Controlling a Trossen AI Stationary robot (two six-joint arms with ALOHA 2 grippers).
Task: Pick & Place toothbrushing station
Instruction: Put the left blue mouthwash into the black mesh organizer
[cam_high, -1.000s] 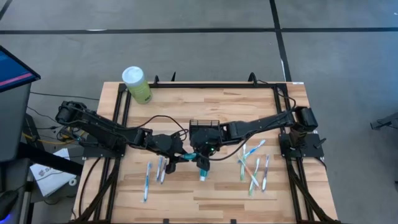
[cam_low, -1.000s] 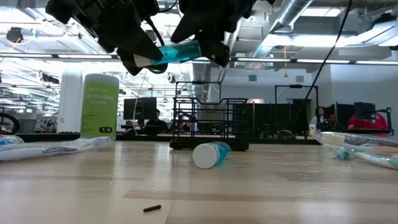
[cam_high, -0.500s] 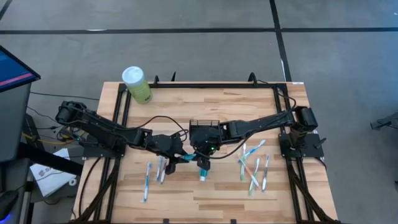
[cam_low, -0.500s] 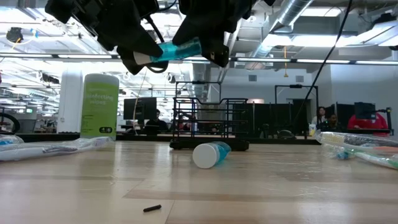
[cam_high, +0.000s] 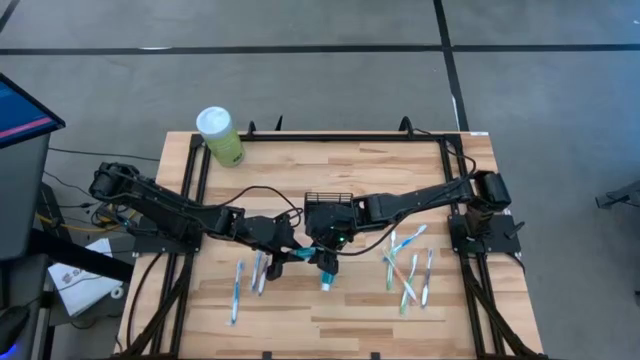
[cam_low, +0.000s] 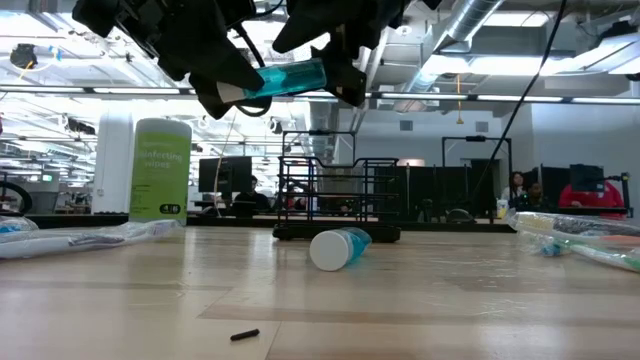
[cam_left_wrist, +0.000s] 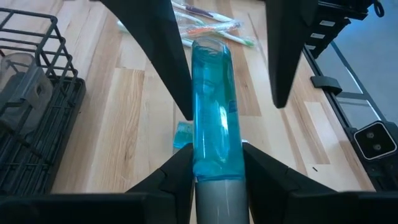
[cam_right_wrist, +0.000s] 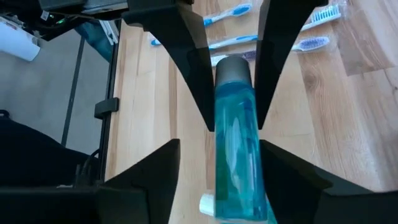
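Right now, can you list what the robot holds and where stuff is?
held thing: blue bottle, sideways in the air
left fingers: clamped on its grey-capped end
right fingers: open, either side of its other end
black caddy: on the table, behind a second blue bottle lying down
green canister: back left corner
toothbrushes: loose on both sides

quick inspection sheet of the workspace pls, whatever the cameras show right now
surface: wooden table, a small dark bit lying at its front.
job's things: black wire caddy at centre; blue tube held in the air.
clutter: toothbrushes on both sides, green canister, second tube lying down.
grippers: left gripper shut on blue tube; right gripper open around it.
cables: black cable over table.
surroundings: people at desks behind.
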